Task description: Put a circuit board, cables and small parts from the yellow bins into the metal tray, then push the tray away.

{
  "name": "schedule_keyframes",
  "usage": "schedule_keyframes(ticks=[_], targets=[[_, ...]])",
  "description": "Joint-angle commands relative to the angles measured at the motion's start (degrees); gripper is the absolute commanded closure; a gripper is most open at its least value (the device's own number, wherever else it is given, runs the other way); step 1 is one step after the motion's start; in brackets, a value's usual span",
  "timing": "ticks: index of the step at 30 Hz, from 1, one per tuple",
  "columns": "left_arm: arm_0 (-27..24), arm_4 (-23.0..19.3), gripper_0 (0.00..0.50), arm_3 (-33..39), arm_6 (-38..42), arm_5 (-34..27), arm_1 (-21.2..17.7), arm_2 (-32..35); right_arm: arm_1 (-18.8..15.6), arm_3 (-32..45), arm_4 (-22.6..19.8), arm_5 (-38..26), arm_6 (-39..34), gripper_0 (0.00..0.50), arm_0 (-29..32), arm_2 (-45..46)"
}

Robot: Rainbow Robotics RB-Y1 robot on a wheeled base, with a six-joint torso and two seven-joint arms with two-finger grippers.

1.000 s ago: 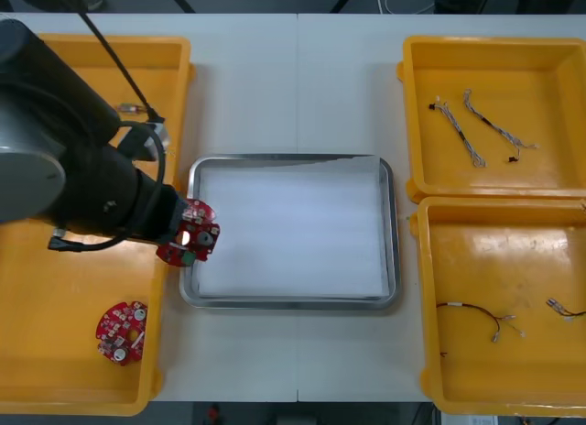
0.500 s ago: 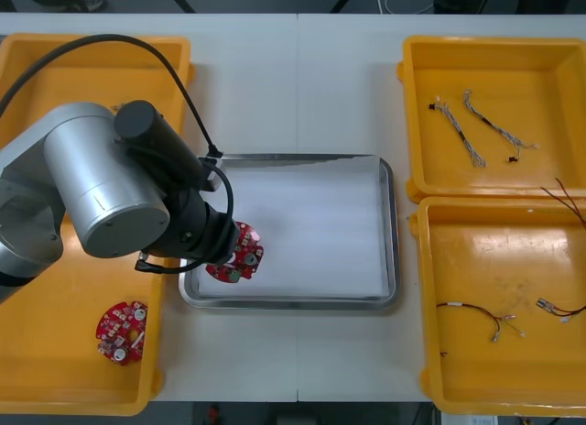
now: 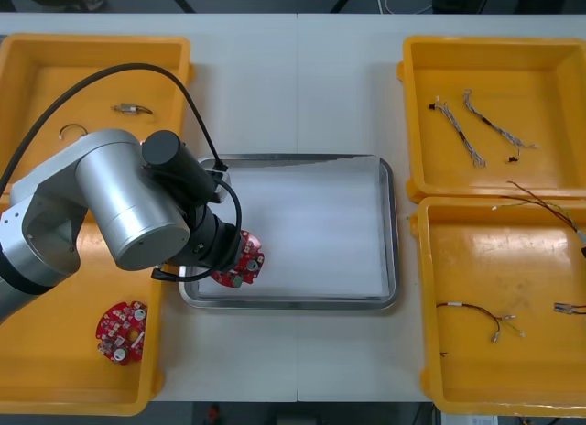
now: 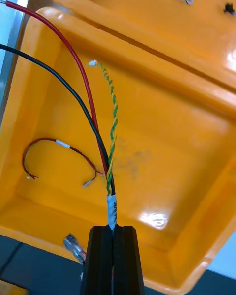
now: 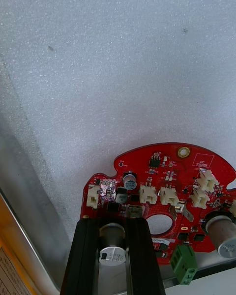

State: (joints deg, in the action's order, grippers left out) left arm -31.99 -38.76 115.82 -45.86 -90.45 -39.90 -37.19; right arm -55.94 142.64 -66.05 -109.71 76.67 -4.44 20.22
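Note:
My left gripper (image 5: 114,222) is shut on a round red circuit board (image 5: 162,187), clamped at a small capacitor near its edge. The board (image 3: 240,260) hangs low over the near left corner of the metal tray (image 3: 293,303), just above its white inside (image 5: 118,54). My right gripper (image 4: 114,228) is shut on the white-labelled end of a cable bundle (image 4: 105,142) of red, black and twisted yellow-green strands. It holds the bundle above the near right yellow bin (image 4: 162,128). The bundle's loose ends (image 3: 540,201) reach in from the right edge of the front view.
A second red board (image 3: 122,331) lies in the near left bin. Small metal parts (image 3: 131,108) sit in the far left bin. Blue and white cables (image 3: 461,132) lie in the far right bin, and a red and black cable (image 3: 472,312) in the near right one.
My left arm carried the board from the bin's edge over the tray rim and down toward its near left corner. The right gripper's cable bundle rose into view over the near right bin.

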Motion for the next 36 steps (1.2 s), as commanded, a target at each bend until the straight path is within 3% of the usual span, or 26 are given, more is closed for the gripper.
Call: schedule_keyframes(ticks=[1,12,14,15,16,17,19,28,36], targets=[[-1.85,0.62,0.500,0.37,-1.52,0.54,1.05,-0.60,-2.95,3.61,1.98,-0.29,2.95,0.500,-2.06,-2.73],[-1.76,0.71,0.487,0.37,-1.60,0.54,1.05,-0.60,-2.95,3.79,1.72,-0.29,6.21,0.500,-2.33,-2.82],[-1.76,0.80,0.224,0.46,-1.60,0.54,1.05,-0.60,-2.95,3.79,1.89,-0.29,6.29,0.500,-2.33,-2.82],[-1.76,0.80,0.134,0.37,-1.60,0.54,1.05,-0.60,-2.95,3.79,1.89,-0.29,6.29,0.500,-2.24,-2.82],[-1.76,0.80,0.109,0.37,-1.60,0.63,1.05,-0.60,-2.95,3.79,1.89,-0.29,6.29,0.500,-2.24,-2.82],[-1.85,0.80,0.053,0.46,-1.60,0.54,1.05,-0.60,-2.95,3.79,2.07,-0.29,6.29,0.500,-2.24,-2.82],[-1.76,0.80,0.010,0.46,-1.60,0.54,1.05,-0.60,-2.95,3.79,2.51,-0.29,6.29,0.500,-2.24,-2.82],[-1.76,0.71,0.000,1.69,-1.34,0.19,1.05,-0.16,-2.95,3.70,2.77,-0.29,6.56,0.500,-2.50,-3.34],[-2.82,-3.42,0.000,7.93,-0.90,-10.01,1.93,7.66,-3.04,3.70,1.80,-0.29,7.61,0.500,-6.72,-7.39]])
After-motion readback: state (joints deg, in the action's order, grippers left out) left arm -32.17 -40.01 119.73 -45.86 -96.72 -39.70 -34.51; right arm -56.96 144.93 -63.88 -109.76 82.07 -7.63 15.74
